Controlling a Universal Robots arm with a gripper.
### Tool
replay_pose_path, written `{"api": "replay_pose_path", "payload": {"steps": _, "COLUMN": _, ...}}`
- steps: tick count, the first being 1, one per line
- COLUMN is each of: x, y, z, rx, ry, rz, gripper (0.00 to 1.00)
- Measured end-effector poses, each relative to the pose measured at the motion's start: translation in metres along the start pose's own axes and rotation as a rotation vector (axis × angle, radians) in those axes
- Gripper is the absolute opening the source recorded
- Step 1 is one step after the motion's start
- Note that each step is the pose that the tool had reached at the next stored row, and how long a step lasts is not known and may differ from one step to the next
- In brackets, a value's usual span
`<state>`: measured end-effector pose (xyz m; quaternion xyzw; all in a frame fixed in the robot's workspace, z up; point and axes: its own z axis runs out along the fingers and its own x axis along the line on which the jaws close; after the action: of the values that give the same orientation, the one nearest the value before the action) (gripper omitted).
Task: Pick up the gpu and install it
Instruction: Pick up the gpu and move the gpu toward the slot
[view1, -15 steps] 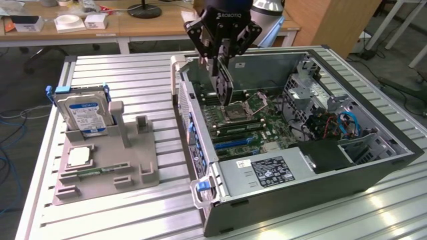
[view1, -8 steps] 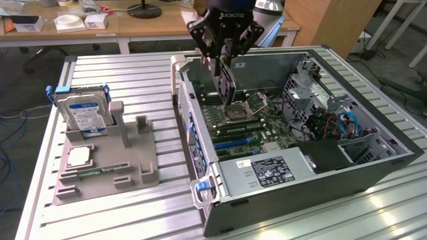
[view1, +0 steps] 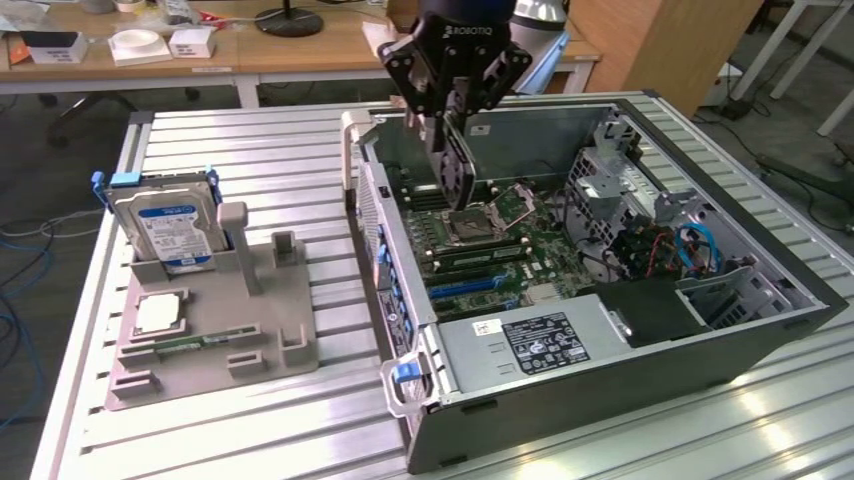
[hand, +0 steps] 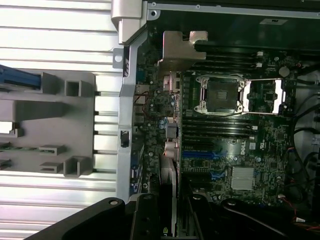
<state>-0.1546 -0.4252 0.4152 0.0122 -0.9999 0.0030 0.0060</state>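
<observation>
Over the open computer case (view1: 747, 330), the gpu (view1: 461, 170) hangs on edge in the jaws, lifted but not yet seated.

Narrowly set, the jaws pinch the card's upper edge, so it hangs upright, with its black face showing in the exterior view and its silver end bracket (hand: 182, 46) toward the case's far side wall. The pick-up looks done: the card is well apart from the grey parts holder (view1: 214, 330) on the tabletop (view1: 267, 440), where the hard drive (view1: 167, 230) stands in its slot. Installing is left, by my reading: the card's lower edge sits above the motherboard (view1: 534, 250) near the processor socket (hand: 222, 92), and the blue expansion slots (hand: 200, 155) lie uncovered.
</observation>
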Motion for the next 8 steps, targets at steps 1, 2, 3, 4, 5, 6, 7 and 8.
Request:
{"api": "replay_pose_path", "payload": {"steps": 1, "x": -0.0005, "y": 0.0, "z": 0.0, "rx": 0.0, "ry": 0.0, "rz": 0.0, "gripper": 0.26}}
{"api": "replay_pose_path", "payload": {"steps": 2, "x": -0.0009, "y": 0.0, "z": 0.0, "rx": 0.0, "ry": 0.0, "rz": 0.0, "gripper": 0.26}}
{"api": "replay_pose_path", "payload": {"steps": 3, "x": -0.0013, "y": 0.0, "z": 0.0, "rx": 0.0, "ry": 0.0, "rz": 0.0, "gripper": 0.26}}
{"api": "replay_pose_path", "payload": {"steps": 4, "x": -0.0018, "y": 0.0, "z": 0.0, "rx": 0.0, "ry": 0.0, "rz": 0.0, "gripper": 0.26}}
{"api": "replay_pose_path", "payload": {"steps": 5, "x": -0.0023, "y": -0.0001, "z": 0.0, "rx": 0.0, "ry": 0.0, "rz": 0.0, "gripper": 0.26}}
{"api": "replay_pose_path", "payload": {"steps": 6, "x": -0.0028, "y": -0.0001, "z": 0.0, "rx": 0.0, "ry": 0.0, "rz": 0.0, "gripper": 0.26}}
{"api": "replay_pose_path", "payload": {"steps": 7, "x": -0.0032, "y": -0.0001, "z": 0.0, "rx": 0.0, "ry": 0.0, "rz": 0.0, "gripper": 0.26}}
{"api": "replay_pose_path", "payload": {"steps": 8, "x": -0.0037, "y": -0.0001, "z": -0.0001, "rx": 0.0, "ry": 0.0, "rz": 0.0, "gripper": 0.26}}
